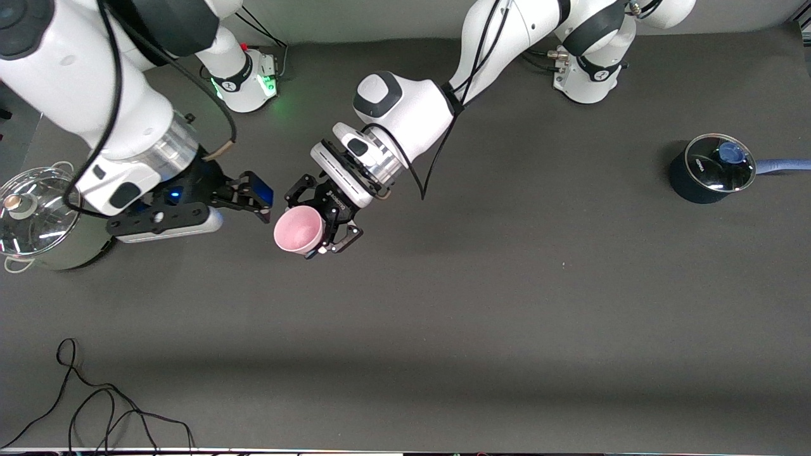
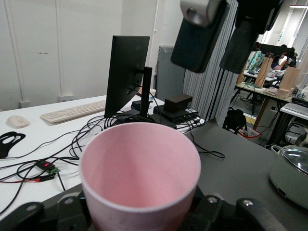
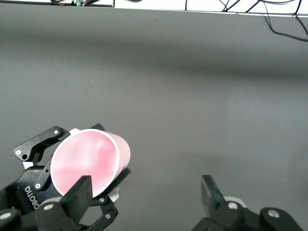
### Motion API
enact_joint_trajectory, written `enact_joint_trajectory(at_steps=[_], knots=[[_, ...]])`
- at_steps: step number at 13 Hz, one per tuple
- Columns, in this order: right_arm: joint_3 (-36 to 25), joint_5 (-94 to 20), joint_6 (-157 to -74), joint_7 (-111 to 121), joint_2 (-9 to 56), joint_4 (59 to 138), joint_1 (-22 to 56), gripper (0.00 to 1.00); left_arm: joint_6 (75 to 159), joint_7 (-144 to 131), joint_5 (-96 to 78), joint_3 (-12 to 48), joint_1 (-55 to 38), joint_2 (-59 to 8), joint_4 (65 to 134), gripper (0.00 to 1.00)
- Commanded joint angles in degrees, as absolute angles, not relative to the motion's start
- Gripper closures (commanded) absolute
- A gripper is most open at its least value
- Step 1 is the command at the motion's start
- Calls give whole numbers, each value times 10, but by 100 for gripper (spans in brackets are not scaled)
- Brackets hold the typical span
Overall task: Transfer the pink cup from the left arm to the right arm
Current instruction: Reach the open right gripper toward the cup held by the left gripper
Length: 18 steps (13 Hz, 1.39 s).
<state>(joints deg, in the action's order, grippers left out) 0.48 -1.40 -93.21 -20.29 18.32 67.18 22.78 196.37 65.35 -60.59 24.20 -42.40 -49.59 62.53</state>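
Observation:
The pink cup (image 1: pixel 298 230) is held roughly upright above the middle of the table, its mouth facing up. My left gripper (image 1: pixel 312 223), black and skeletal, is shut on the cup's body. In the left wrist view the cup (image 2: pixel 139 168) fills the foreground between the jaws. My right gripper (image 1: pixel 261 201), blocky and black with a blue light, is open just beside the cup's rim, a small gap apart. In the right wrist view the cup (image 3: pixel 89 161) shows by one finger (image 3: pixel 79 191), not between the two. The right gripper also shows in the left wrist view (image 2: pixel 224 36).
A steel pot with a glass lid (image 1: pixel 38 218) stands at the right arm's end of the table, under the right arm. A dark blue saucepan with a lid (image 1: pixel 713 168) stands toward the left arm's end. A black cable (image 1: pixel 95 405) lies near the front edge.

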Motion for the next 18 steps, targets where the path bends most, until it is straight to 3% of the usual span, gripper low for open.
enact_joint_trajectory(at_steps=[1, 18], knots=[[0, -4, -926, -238, 196, 650, 240, 0, 1982, 643, -602, 228, -434, -496, 628, 100], [-1, -12, -991, -243, 253, 664, 236, 0, 1990, 643, -602, 227, -433, -493, 646, 100]])
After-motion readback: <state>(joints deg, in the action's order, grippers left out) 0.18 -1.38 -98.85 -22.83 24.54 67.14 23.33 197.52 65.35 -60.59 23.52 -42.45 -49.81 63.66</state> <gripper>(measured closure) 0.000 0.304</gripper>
